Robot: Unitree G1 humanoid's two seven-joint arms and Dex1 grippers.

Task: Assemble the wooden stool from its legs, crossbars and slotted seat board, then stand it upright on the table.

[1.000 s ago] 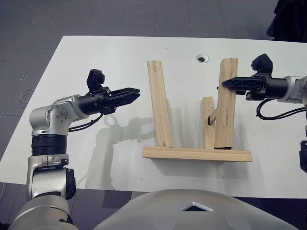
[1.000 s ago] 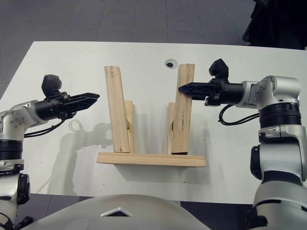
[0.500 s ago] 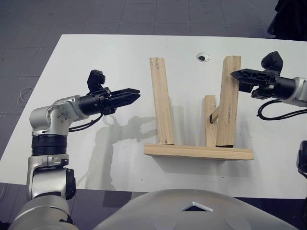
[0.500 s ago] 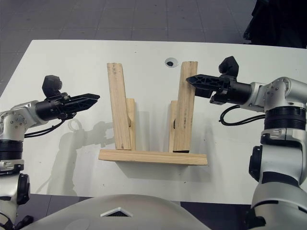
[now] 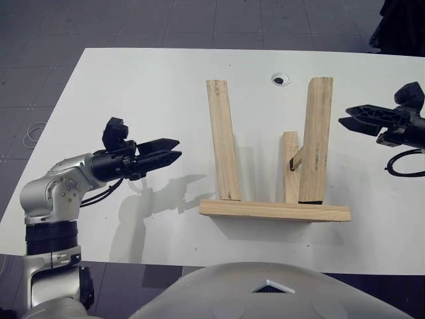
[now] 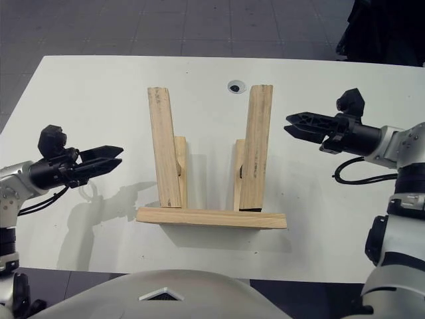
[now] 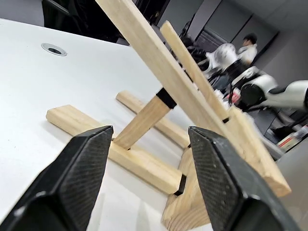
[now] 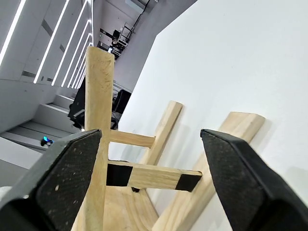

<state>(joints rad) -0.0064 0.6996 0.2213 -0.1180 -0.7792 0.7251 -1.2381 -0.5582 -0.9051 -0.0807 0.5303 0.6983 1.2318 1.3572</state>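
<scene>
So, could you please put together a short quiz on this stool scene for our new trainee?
1. True or false: the right gripper is shut on a leg of the pale wooden stool.
2. The stool is: A) upright on its legs; B) lying on its side on the table; C) still in loose parts.
3. Fill in: the left gripper has its fingers ___.
Key: 1 false, its fingers are open and clear of the wood; 2 B; 3 open.
</scene>
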